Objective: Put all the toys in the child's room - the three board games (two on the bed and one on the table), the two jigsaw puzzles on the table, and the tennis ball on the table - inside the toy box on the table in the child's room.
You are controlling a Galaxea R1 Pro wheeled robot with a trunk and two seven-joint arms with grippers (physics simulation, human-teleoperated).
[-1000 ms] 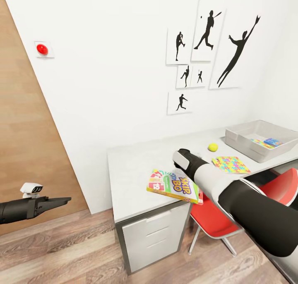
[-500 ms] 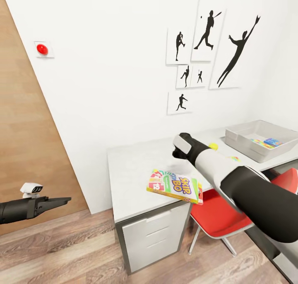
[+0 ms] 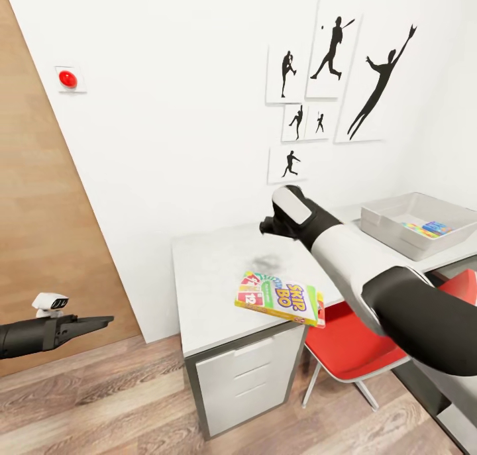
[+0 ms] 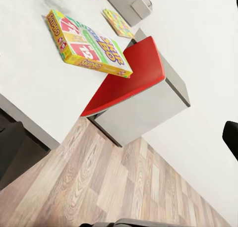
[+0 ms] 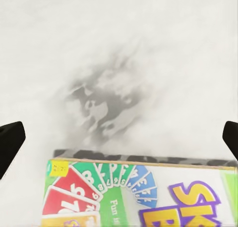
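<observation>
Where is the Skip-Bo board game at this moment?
In the head view, the Skip-Bo board game lies on the white table, overhanging its front edge above the red chair, below the right gripper.

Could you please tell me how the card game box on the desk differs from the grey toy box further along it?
The card game box is flat, closed and brightly printed; the toy box is a plain grey, open tray with raised walls. The game box overhangs the desk's front edge, above the red chair; the toy box sits further back and holds colourful items. Both rest on the desk.

right hand (image 3: 270,228) rose off the board game (image 3: 279,298) | now hides tennis ball, puzzle
</observation>
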